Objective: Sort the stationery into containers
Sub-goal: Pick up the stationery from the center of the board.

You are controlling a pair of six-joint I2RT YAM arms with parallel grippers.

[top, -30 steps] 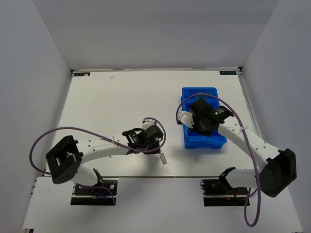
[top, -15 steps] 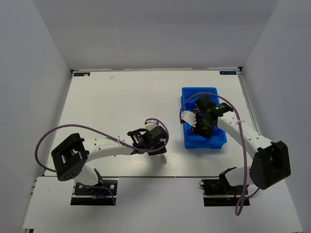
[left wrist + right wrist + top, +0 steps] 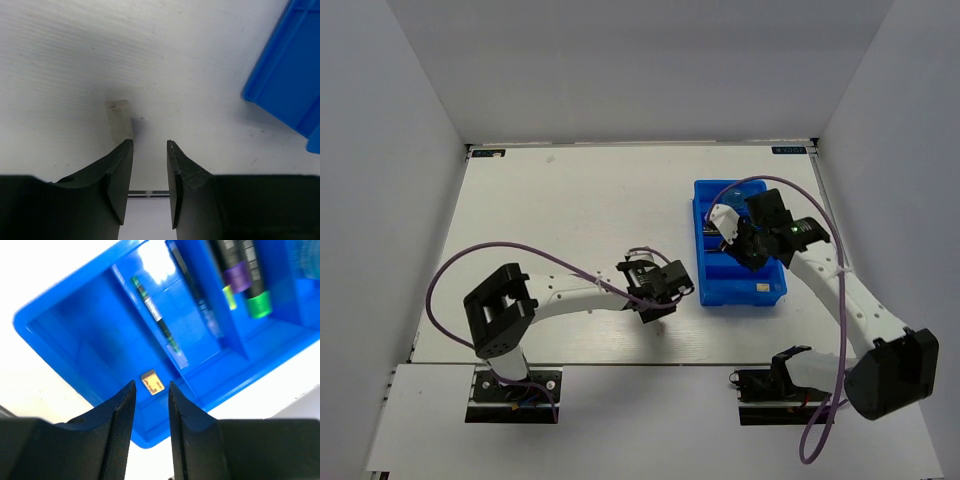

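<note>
White table [image 3: 75,50], matte, finely ribbed like corrugated sheet. On it lies one loose eraser [image 3: 119,120]: a small flat oblong block, pale beige-grey, slightly translucent, with a faint reddish mark near its far end. It sits just ahead of the tip of one finger of the left gripper [image 3: 150,142], off the centreline of the gap. Left jaws stand parted by a narrow slot with nothing between them; the fingers [image 3: 117,180] are matte black, wedge-shaped, with flat inner faces. A glossy blue corner of the tray [image 3: 730,185] lies near, to the right of that eraser. The tray is a bright blue moulded plastic rectangle with smooth shiny walls and thin crosswise dividers. The right gripper [image 3: 152,386] hangs above it, jaws a little apart and empty. Below it, on the floor of the end compartment nearest the arms, lies a small yellow-beige block [image 3: 152,380], square-edged. A thin pen [image 3: 152,310], dark with green bands, lies lengthwise near a divider; whether it shares that compartment I cannot tell. Further along, two black markers lie side by side: one with a purple end, one with a green end [image 3: 258,304].
</note>
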